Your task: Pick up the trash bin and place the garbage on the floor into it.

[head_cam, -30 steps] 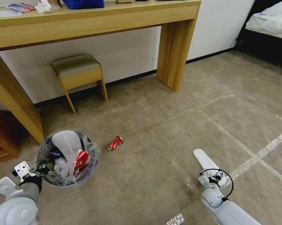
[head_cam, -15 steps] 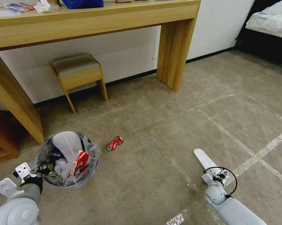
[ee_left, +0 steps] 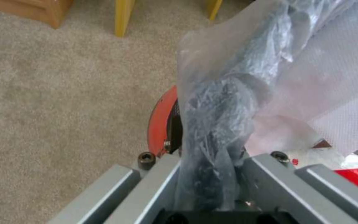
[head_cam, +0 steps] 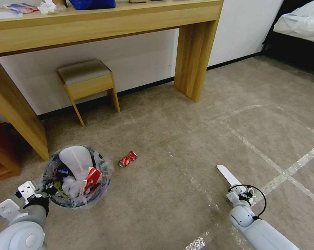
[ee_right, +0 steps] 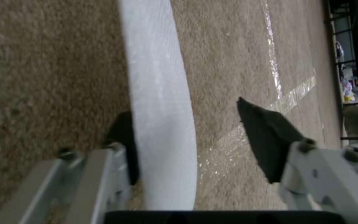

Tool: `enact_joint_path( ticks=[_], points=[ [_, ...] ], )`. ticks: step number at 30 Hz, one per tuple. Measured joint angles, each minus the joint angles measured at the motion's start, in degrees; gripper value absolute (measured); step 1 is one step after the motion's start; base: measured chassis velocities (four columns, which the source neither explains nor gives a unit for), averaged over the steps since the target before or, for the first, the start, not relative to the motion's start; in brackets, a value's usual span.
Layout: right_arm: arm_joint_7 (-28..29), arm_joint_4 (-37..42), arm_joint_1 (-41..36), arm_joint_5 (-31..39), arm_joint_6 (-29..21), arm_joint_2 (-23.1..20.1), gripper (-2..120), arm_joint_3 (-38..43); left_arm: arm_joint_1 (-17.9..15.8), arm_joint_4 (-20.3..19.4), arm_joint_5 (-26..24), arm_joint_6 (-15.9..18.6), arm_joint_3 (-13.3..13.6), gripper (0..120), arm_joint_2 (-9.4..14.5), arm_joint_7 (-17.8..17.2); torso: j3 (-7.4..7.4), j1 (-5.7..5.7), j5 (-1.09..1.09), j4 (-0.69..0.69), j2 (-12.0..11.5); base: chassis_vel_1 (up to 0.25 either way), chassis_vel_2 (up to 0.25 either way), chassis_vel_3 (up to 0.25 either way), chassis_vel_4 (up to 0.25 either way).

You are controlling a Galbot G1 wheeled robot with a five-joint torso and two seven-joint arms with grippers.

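1. Trash bin (head_cam: 75,177) is held off the floor (head_cam: 184,152), its rim clamped in the left gripper (ee_left: 206,174).
2. Right gripper (ee_right: 195,146) has slid back along the white insole (head_cam: 228,174) and is still closing, so no grasp yet.
3. Head view alone shows the crushed can (head_cam: 128,158).

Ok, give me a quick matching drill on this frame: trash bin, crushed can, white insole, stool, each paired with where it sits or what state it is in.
Things:
1. trash bin
2. crushed red can
3. white insole
4. stool

States:
A. lying loose on the carpet, just beside the bin
B. between the closing fingers of the right gripper
C. standing under the wooden desk
D. rim clamped by the left gripper, litter inside

Pairs: 1-D, 2-A, 3-B, 4-C
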Motion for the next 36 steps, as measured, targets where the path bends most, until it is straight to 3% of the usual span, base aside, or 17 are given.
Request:
enact_joint_path(
  ticks=[4,7,10,14,21,28,36],
  points=[
    [0.19,0.04,-0.5,-0.09,0.68,0.04,33,0.2,0.42,-0.4,0.03,-0.01,-0.09,0,-0.03,0.01,0.0,0.0,0.0,0.0,0.0,0.0,0.0,0.0,0.0],
    [0.21,0.08,-0.54,-0.09,0.73,0.05,32,0.22,0.45,-0.45,0.03,-0.01,-0.11,0,-0.03,0.02,0.0,0.0,0.0,0.0,0.0,0.0,0.0,0.0,0.0],
    [0.34,1.15,-1.41,0.01,1.41,-0.09,10,1.01,0.83,-0.83,0.11,0.0,-0.14,0,-0.16,0.03,0.0,0.0,0.0,0.0,0.0,0.0,0.0,0.0,0.0],
    [0.45,1.73,-1.95,0.03,1.83,-0.35,0,1.58,0.91,-1.02,0.2,0.0,-0.11,0,-0.22,0.04,0.0,0.0,0.0,0.0,0.0,0.0,0.0,0.0,0.0],
    [0.7,4.86,-3.43,0.28,2.67,-0.98,0,3.65,1.03,-1.45,0.24,0.09,0.05,0,-0.2,0.05,0.0,0.0,0.0,0.0,0.0,0.0,0.0,0.0,0.0],
    [-0.44,17.54,-6.71,5.37,4.97,-3.73,0,9.57,1.82,-3.63,-0.54,0.56,0.55,0,0.48,0.02,0.0,0.0,-0.01,0.0,0.0,0.0,0.0,0.0,0.0],
    [-5.24,36.22,-8.29,15.15,16.65,-7.61,0,14.55,2.15,-5.95,-3.34,2.11,1.52,0,1.74,-0.83,-0.01,0.0,-0.01,0.01,0.0,0.0,0.0,0.0,0.0]
  ],
)
